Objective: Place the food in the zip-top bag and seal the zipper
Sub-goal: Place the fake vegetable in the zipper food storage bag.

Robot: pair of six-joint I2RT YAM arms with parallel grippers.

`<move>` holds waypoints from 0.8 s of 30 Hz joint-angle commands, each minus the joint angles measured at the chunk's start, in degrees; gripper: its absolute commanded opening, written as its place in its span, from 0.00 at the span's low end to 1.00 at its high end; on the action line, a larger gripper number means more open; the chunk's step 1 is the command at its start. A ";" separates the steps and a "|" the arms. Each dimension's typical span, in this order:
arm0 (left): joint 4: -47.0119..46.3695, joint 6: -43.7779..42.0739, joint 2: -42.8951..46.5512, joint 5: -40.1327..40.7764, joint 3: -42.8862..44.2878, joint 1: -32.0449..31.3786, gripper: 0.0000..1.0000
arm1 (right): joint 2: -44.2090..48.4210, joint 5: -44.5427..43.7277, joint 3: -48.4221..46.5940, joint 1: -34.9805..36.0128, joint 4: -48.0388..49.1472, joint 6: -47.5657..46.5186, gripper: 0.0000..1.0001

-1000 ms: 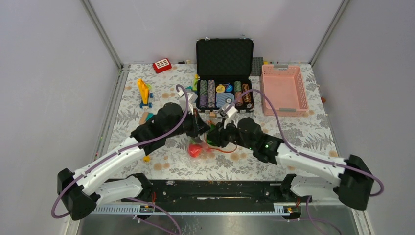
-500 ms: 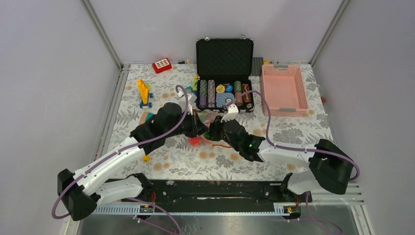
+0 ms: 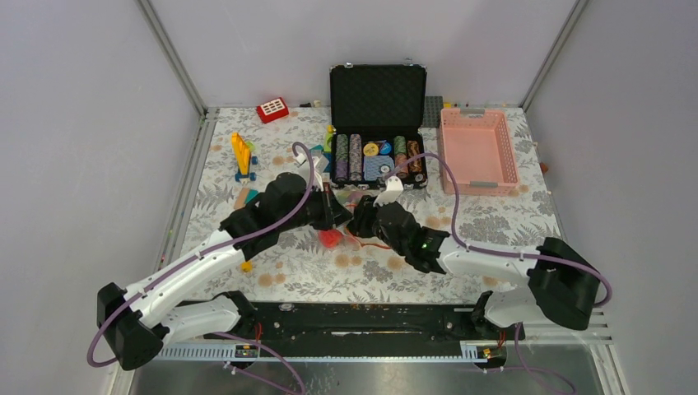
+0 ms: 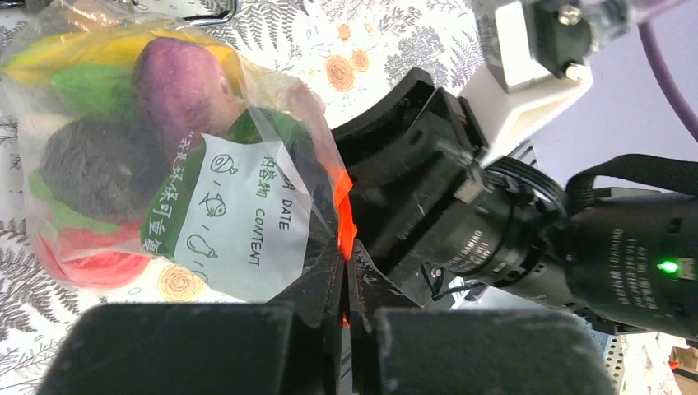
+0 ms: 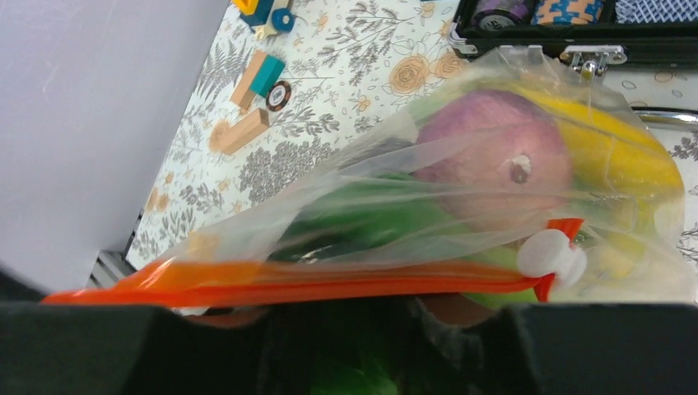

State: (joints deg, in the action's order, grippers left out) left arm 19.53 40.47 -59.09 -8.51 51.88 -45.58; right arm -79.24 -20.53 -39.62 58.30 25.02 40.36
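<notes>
The zip-top bag is clear with a green-white label and hangs above the table's middle between both grippers. The food shows through it: a purple ball, a yellow banana, green pieces and a red fruit. My left gripper is shut on one end of the orange-red zipper. In the right wrist view the zipper runs flat across my right gripper, whose jaws stand apart below it. A white slider sits at the strip's right end.
A black case of poker chips stands open just behind the bag. The pink mesh basket is at the back right. Building blocks and a red block lie at the back left.
The right arm has pushed forward and to the left, bringing its gripper up against the bag. The bag with the red fruit has shifted slightly away from the front edge. The left arm holds still.
</notes>
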 commanded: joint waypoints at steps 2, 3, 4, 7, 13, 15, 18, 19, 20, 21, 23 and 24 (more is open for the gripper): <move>-7.02 1.98 -0.67 0.81 1.43 -0.57 0.00 | 8.17 8.20 -0.07 -0.65 -6.68 -7.53 0.48; -6.94 1.86 -0.87 1.02 1.39 -0.54 0.00 | 9.60 9.09 -0.20 -0.66 -7.63 -8.23 0.51; -6.79 1.73 -1.10 1.08 1.31 -0.56 0.00 | 10.84 9.68 -0.46 -0.65 -8.78 -9.07 0.55; -6.47 1.34 -1.44 1.21 1.04 -0.52 0.00 | 14.75 10.67 -1.40 -0.65 -12.60 -11.25 0.63; -5.56 0.46 -0.95 1.98 0.95 -0.55 0.00 | 23.69 10.71 -0.96 -0.73 -17.07 -15.75 0.71; -5.49 0.17 -0.50 2.33 0.78 -0.56 0.00 | 26.73 10.52 0.13 -0.74 -17.31 -17.55 0.75; -5.06 -0.52 -0.09 2.53 0.85 -0.48 0.00 | 30.70 8.75 0.90 -0.74 -19.58 -19.42 0.80; -4.83 -0.75 0.03 2.54 0.90 -0.51 0.00 | 31.72 7.32 0.95 -0.74 -21.16 -19.81 0.81; -4.63 -1.01 0.19 2.68 0.94 -0.49 0.00 | 32.25 3.92 0.52 -0.74 -23.68 -19.49 0.82; -4.43 -1.19 0.27 2.81 0.94 -0.46 0.00 | 32.22 -0.10 -0.31 -0.74 -27.94 -19.17 0.82; -4.01 -1.63 0.50 2.93 1.11 -0.46 0.00 | 31.27 -6.22 -1.74 -0.74 -33.99 -20.12 0.83; -3.82 -1.80 0.53 3.07 1.20 -0.46 0.00 | 30.47 -7.20 -2.30 -0.78 -36.61 -20.14 0.83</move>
State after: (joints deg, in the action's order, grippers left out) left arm 17.50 40.32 -60.12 -7.16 51.88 -46.13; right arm -46.98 -16.95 -39.57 57.39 1.37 22.76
